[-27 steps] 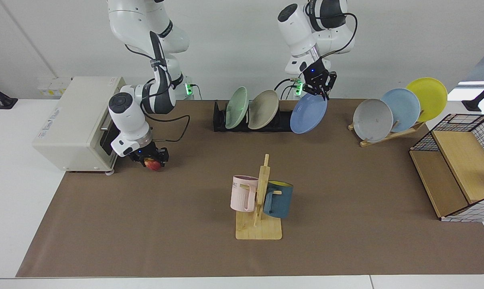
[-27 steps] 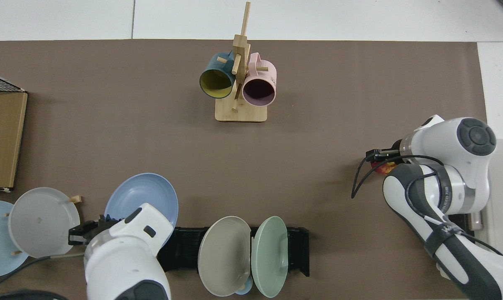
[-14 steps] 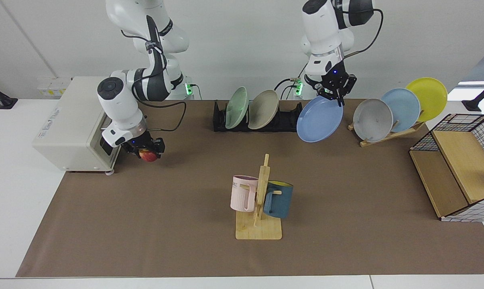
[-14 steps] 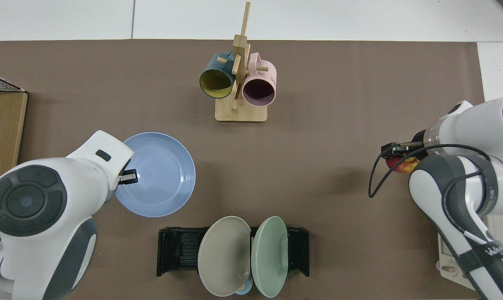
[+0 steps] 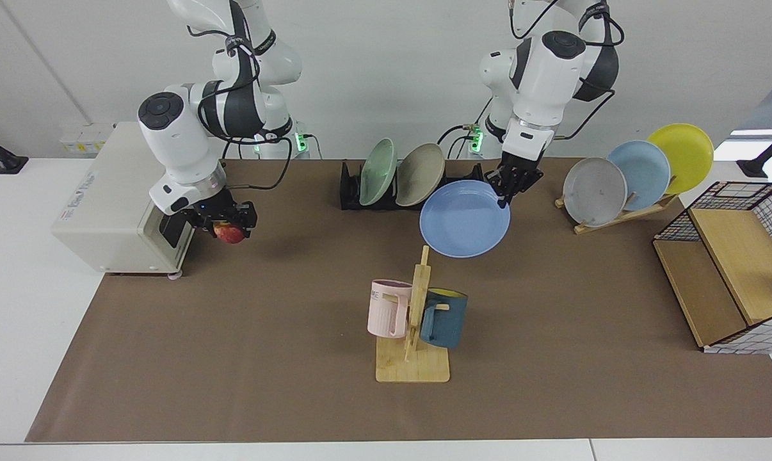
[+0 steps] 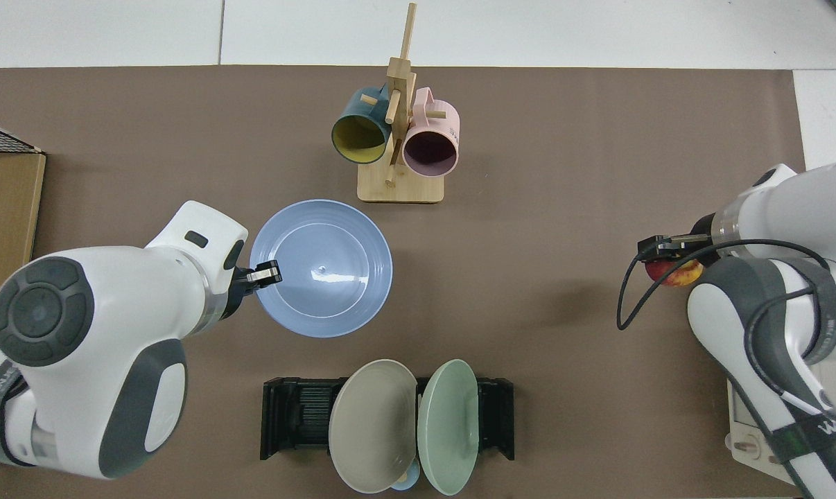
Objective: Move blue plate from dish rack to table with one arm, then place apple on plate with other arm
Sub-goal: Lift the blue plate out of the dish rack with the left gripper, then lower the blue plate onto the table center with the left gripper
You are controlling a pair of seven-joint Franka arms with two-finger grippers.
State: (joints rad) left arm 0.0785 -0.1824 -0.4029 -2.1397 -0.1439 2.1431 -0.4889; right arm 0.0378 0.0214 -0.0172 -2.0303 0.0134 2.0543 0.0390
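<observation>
Moved: blue plate [image 5: 465,218] carried away from the dish rack [image 5: 453,192] toward the mug tree [image 5: 413,320], apple [image 5: 230,232] raised | left tool [image 5: 509,190] clamped on the plate's rim, plate nearly level above the table [image 5: 232,358] | right tool [image 5: 223,221] gripping the apple, off the table, just beside the toaster oven [image 5: 114,198] | rack behind the left tool holds a beige plate [image 5: 419,174] and a green plate [image 5: 377,171]

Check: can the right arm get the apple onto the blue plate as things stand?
Probably not yet. The left pincer holds the blue plate by its rim, apparently above the table. The right pincer holds the apple; bare mat lies between.
</observation>
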